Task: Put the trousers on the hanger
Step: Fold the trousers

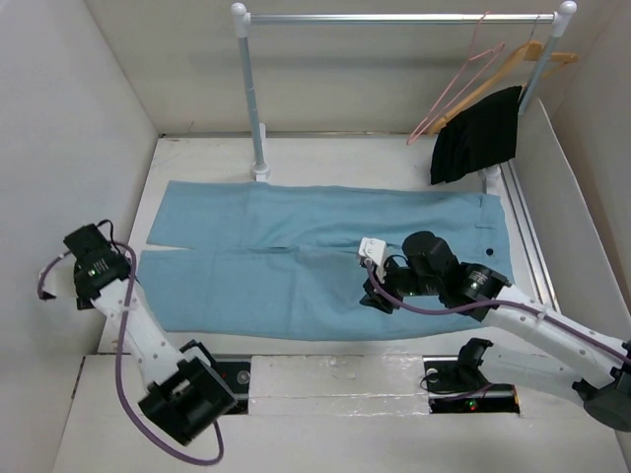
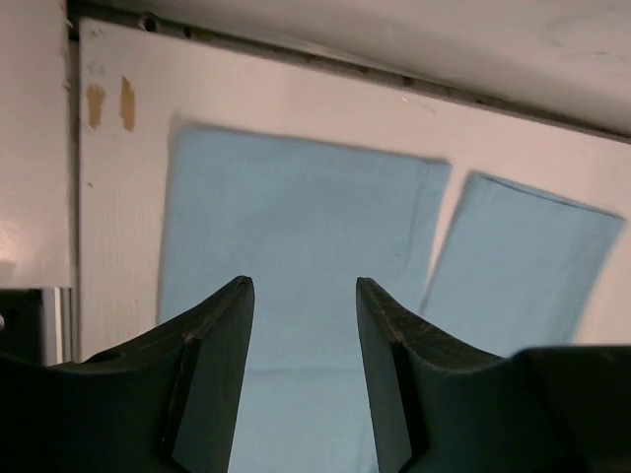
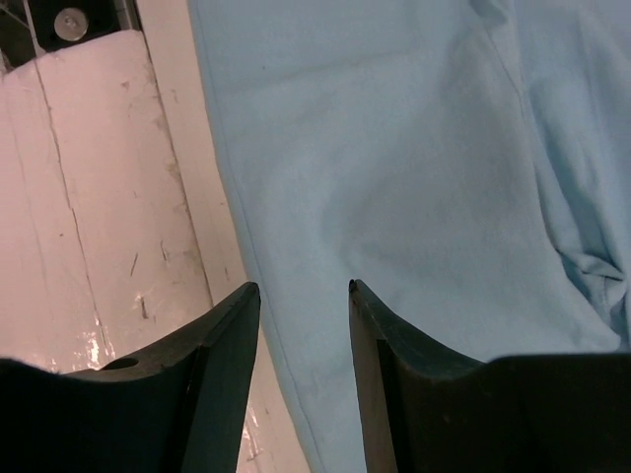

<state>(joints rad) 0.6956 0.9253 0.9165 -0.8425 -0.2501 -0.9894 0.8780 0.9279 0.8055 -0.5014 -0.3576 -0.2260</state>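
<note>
One pair of trousers lies flat on the worktop. A pink hanger and a wooden hanger share one rail, one black garment hanging by the wooden one. The left claw and right claw both gape empty.

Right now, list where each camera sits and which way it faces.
Top external: above and behind the bases, looking down on the trousers, the rack beyond; the left arm and right gripper show.
Left wrist: on the left arm, facing the trousers' leg ends; the open left gripper shows.
Right wrist: on the right arm, facing down at a trousers edge and the table; its open fingers show.
Shared: all three see the trousers.
</note>
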